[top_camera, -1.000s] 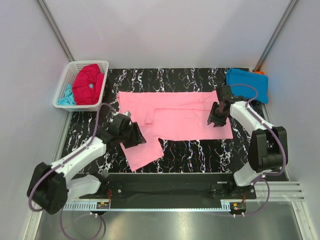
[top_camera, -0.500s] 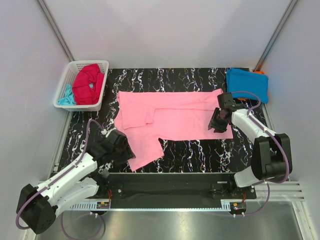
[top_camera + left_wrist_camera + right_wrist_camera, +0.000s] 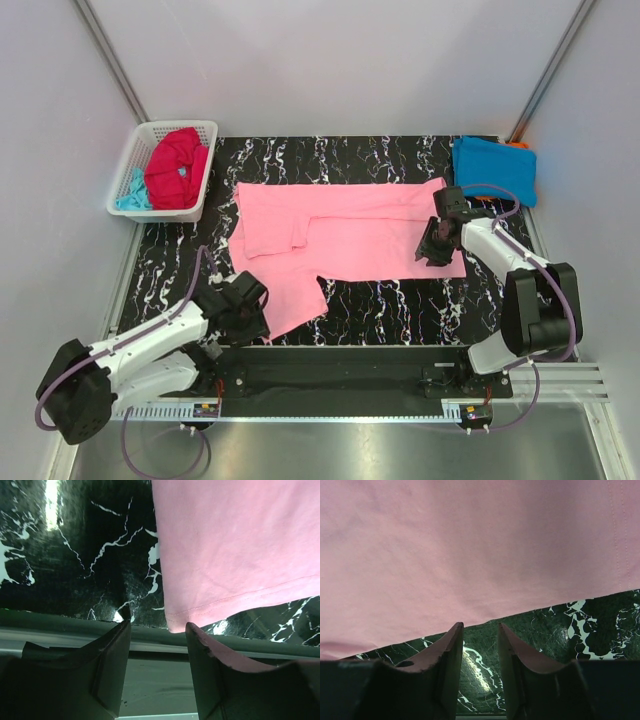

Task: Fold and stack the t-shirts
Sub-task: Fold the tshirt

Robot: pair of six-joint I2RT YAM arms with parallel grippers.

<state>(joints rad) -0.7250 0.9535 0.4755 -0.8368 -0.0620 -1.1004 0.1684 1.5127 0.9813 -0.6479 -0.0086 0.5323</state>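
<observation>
1. Pink shirt [image 3: 350,230] lies flat mid-desk [image 3: 380,160].
2. Left claw [image 3: 157,625], spread and empty, faces the near hem corner; slide one finger under before pinching.
3. Right claw [image 3: 480,627], spread, at the right edge: likewise.

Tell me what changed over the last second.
The left gripper drew back off the left part of the pink t-shirt toward the near table edge. It is now open at the shirt's near corner. The shirt's left edge shifted slightly. The right gripper barely moved and is open at the shirt's right hem. The basket and the blue t-shirt stayed put.
</observation>
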